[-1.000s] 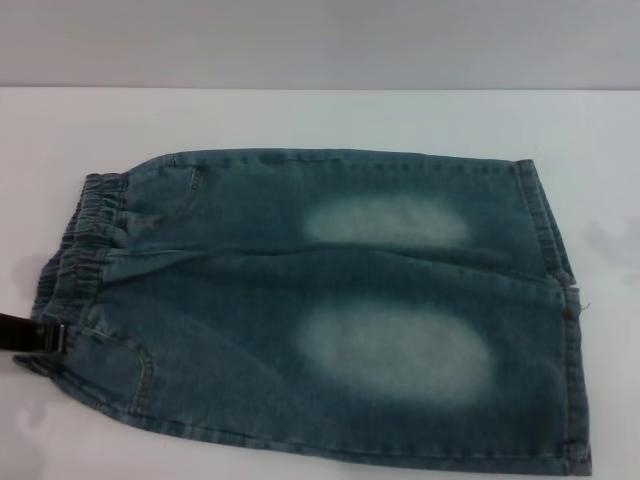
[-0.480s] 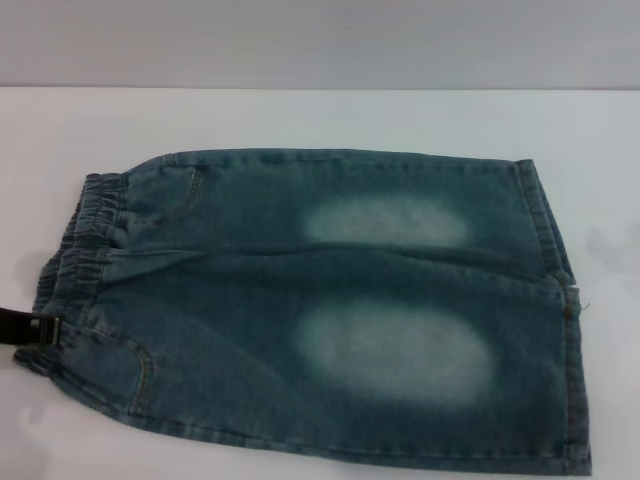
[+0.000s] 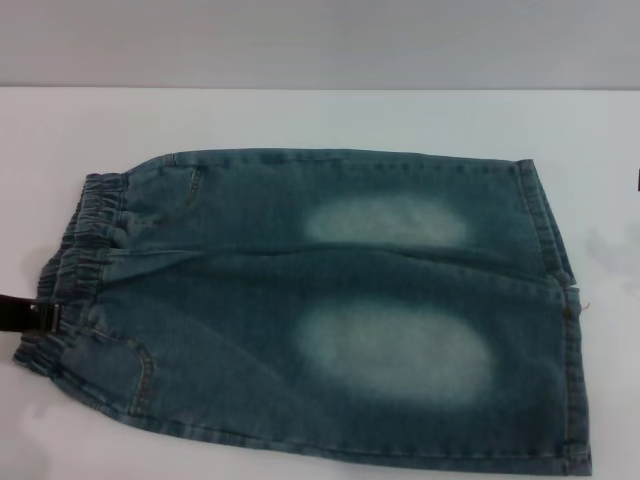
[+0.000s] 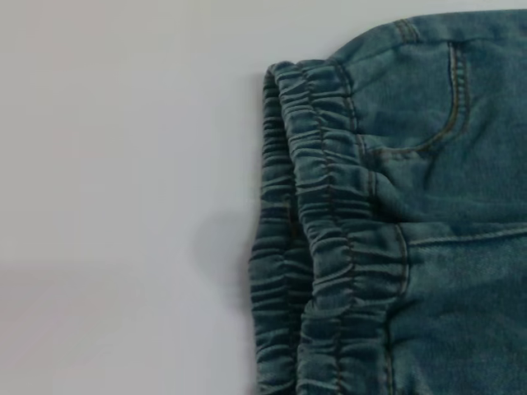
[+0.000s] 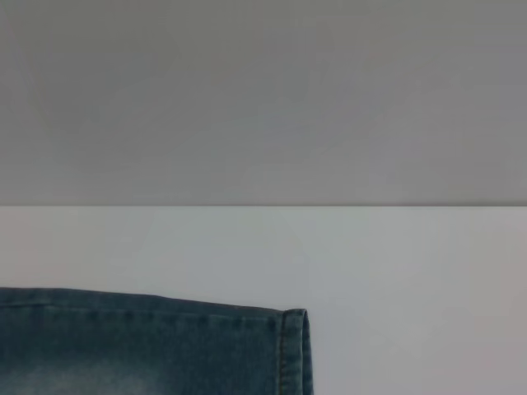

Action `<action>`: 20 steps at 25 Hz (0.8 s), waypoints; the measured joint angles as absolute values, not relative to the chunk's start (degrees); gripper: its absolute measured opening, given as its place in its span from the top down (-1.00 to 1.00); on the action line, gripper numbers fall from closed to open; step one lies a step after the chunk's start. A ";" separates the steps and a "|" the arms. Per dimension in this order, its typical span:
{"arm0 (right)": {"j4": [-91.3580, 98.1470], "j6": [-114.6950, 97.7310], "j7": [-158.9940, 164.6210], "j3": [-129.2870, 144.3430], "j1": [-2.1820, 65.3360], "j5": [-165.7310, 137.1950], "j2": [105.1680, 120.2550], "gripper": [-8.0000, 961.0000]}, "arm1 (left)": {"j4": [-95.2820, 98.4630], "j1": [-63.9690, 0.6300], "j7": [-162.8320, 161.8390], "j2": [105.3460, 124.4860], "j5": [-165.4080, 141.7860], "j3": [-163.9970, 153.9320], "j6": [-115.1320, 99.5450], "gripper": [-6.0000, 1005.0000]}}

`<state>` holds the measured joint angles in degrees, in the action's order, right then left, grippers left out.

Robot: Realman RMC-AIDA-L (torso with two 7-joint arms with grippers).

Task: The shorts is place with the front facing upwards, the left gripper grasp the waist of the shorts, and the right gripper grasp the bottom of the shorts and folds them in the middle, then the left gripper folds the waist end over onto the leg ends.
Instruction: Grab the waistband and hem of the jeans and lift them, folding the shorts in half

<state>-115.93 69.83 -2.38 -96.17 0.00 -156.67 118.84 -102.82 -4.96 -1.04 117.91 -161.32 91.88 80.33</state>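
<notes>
while the shorts (image 3: 320, 310) lie flat on the counter (image 3: 300, 120), waist left, left hand (image 3: 35, 315) sits at the waistband (image 4: 329, 230); can't tell if it's open. pinch both layers b4 lifting.

A white table (image 3: 300, 120) (plain and matte) meets a grey wall (image 3: 320, 40).

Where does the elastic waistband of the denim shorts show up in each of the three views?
Head view: elastic waistband at the shorts' left end, beside the left gripper.
Left wrist view: waistband fills the centre, gathered.
Right wrist view: not in it; only a hem corner.
Shared landmark: the white table.
</notes>
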 joint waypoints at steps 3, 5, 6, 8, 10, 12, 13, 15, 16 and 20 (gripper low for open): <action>-115.92 69.70 -2.38 -96.09 -0.02 -156.61 118.89 -0.48 | -102.82 -5.29 -0.79 117.96 -161.04 91.85 80.44 0.95; -115.88 69.67 -2.38 -96.07 -0.07 -156.55 118.91 -0.48 | -102.82 -5.49 -0.80 117.96 -161.01 91.85 80.62 0.94; -115.86 69.66 -2.38 -96.07 -0.07 -156.54 118.91 -0.48 | -102.84 -5.59 -0.84 117.96 -161.04 91.85 80.83 0.94; -115.85 69.65 -2.37 -96.07 -0.08 -156.53 118.91 -0.48 | -102.96 -5.66 -0.92 117.96 -161.16 91.85 81.00 0.93; -115.83 69.63 -2.37 -96.06 -0.13 -156.51 118.92 -0.48 | -103.04 -5.63 -1.01 117.95 -161.35 91.96 80.94 0.93; -115.80 69.62 -2.37 -96.02 -0.16 -156.49 118.91 -0.48 | -103.00 -5.62 -1.05 117.95 -161.37 92.18 80.91 0.83; -115.75 69.61 -2.37 -96.00 -0.17 -156.49 118.92 -0.48 | -102.91 -5.63 -1.07 117.95 -161.39 92.23 80.91 0.78; -115.70 69.61 -2.37 -95.98 -0.18 -156.49 118.92 -0.48 | -102.69 -5.64 -1.07 117.91 -161.43 92.39 81.09 0.69; -115.67 69.60 -2.37 -95.98 -0.18 -156.51 118.92 -0.48 | -102.63 -5.65 -1.07 117.86 -161.46 92.49 81.22 0.64; -115.59 69.60 -2.41 -95.97 -0.18 -156.66 118.92 -0.48 | -101.78 -5.69 -0.99 117.85 -161.98 93.20 81.85 0.35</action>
